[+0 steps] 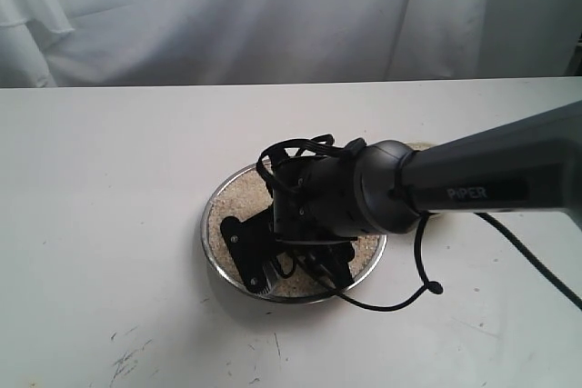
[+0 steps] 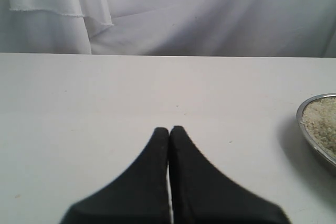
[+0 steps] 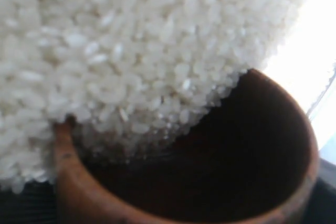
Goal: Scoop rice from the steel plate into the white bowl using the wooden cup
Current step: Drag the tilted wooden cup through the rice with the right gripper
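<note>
The steel plate [image 1: 207,224] lies mid-table, filled with rice [image 1: 238,193]. My right gripper [image 1: 271,272] reaches down into it, and the arm hides the wooden cup in the exterior view. In the right wrist view the wooden cup [image 3: 236,171] fills the lower picture. Its mouth is tipped against the rice [image 3: 131,51], and grains spill over the rim into its dark inside. The jaws are closed on the cup. The white bowl is hidden behind the right arm except for a pale sliver [image 1: 420,145]. My left gripper [image 2: 169,128] is shut on nothing, above bare table, left of the plate [image 2: 310,129].
A black cable [image 1: 409,302] loops from the right arm onto the table in front of the plate. White cloth [image 1: 227,15] hangs behind the table's far edge. Scuff marks [image 1: 127,361] show near the front left.
</note>
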{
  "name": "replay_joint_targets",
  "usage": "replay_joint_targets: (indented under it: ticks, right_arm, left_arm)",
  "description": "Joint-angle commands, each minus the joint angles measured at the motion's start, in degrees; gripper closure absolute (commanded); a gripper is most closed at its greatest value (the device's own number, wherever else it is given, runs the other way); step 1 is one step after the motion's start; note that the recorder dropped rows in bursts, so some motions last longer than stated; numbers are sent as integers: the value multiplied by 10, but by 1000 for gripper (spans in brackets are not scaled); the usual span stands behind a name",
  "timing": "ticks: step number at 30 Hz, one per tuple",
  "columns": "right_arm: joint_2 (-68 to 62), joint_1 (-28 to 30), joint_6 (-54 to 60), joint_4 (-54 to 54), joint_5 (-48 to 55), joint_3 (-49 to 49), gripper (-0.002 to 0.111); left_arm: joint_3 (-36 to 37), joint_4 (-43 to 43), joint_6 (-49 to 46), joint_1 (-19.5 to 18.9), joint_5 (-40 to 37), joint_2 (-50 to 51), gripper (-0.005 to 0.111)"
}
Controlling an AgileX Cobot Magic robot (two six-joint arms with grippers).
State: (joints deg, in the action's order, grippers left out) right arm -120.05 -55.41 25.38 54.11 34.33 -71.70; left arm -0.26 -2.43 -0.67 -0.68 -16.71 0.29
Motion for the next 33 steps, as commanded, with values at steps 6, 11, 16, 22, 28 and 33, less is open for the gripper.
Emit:
replay_joint_targets:
  ticks: [6,11,16,22,28,33]
  right_arm:
    - [1,12,-25,21,-32,-2,108]
    - [1,24,-53,8,-53,-2,108]
    - [1,24,-58,-13,-102,-2,108]
    - [-2,30,-62,-16,-107,-2,108]
    - [-6,46,-81,-56,-165,-2,108]
    - [-6,47,-81,-102,-186,-2,108]
  left_arm:
    - [3,0,2,1,4,-3,107]
    - [3,0,2,1,4,-3,107]
    - [3,0,2,1,4,-3,107]
    - [3,0,2,1,4,-3,107]
    - [3,0,2,1,4,-3,107]
    - [3,0,2,1,4,-3,107]
